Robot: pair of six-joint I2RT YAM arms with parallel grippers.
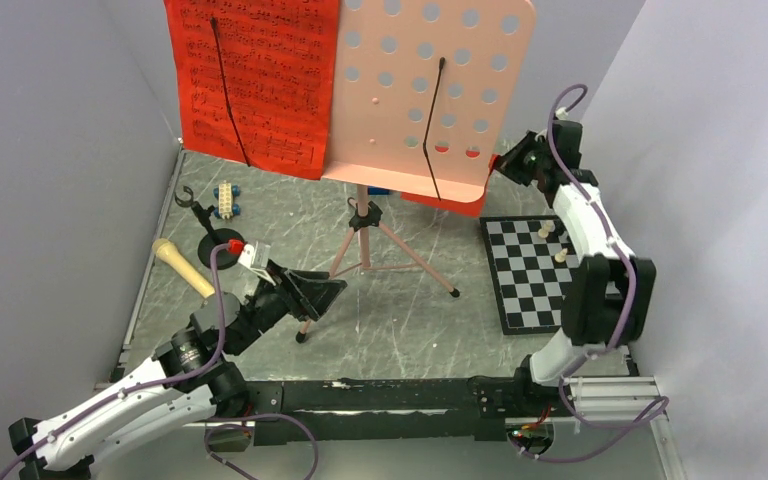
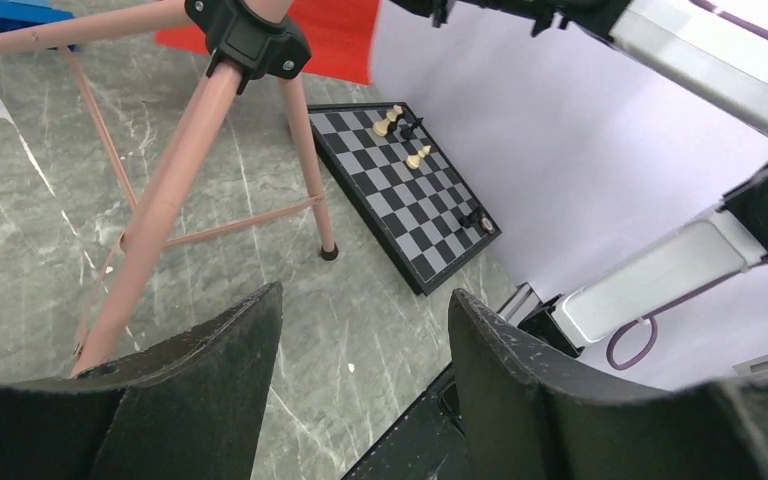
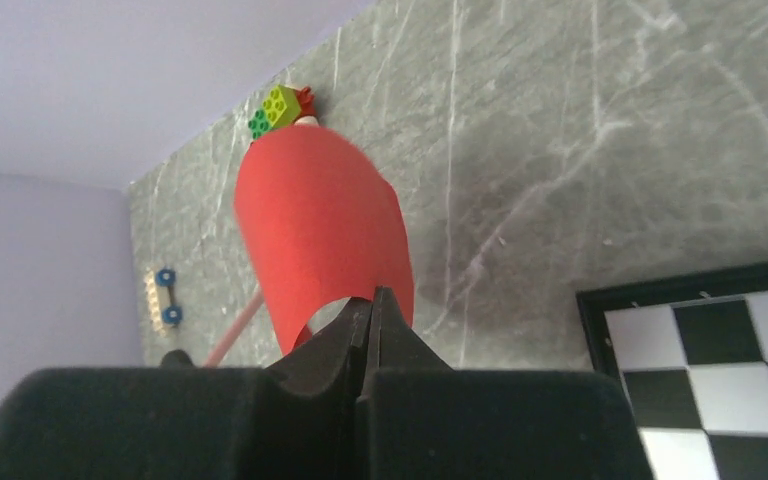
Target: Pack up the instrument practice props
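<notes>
Red paper [image 3: 320, 230], curled into a smooth arch, sat pinched between the closed jaws of the right gripper [image 3: 378, 300] by the pink perforated stand [image 1: 430, 80]; the left gripper [image 2: 365, 300] gaped wide beside its tubular tripod leg [image 2: 160, 210]

The tabletop [image 1: 400, 320] is seen as a grey-green, stone-look surface, veined in white and faintly glossy. The desk of the pink music stand [image 1: 375, 150] is shown as a smooth, matt perforated sheet. Its legs [image 2: 175, 180] are seen as smooth tubes with a slight sheen, joined by a black plastic collar [image 2: 250, 35]. The red sheet-music pages [image 1: 260, 70] are seen to be thin, matt printed paper. A slight sheen is shown on the face of the chessboard [image 1: 530, 275]. The fingers [image 2: 210, 380] of the left claw [image 2: 365, 300] are seen as matt black, rough and scuffed. The microphone [image 1: 182, 265] is seen as matt beige.
</notes>
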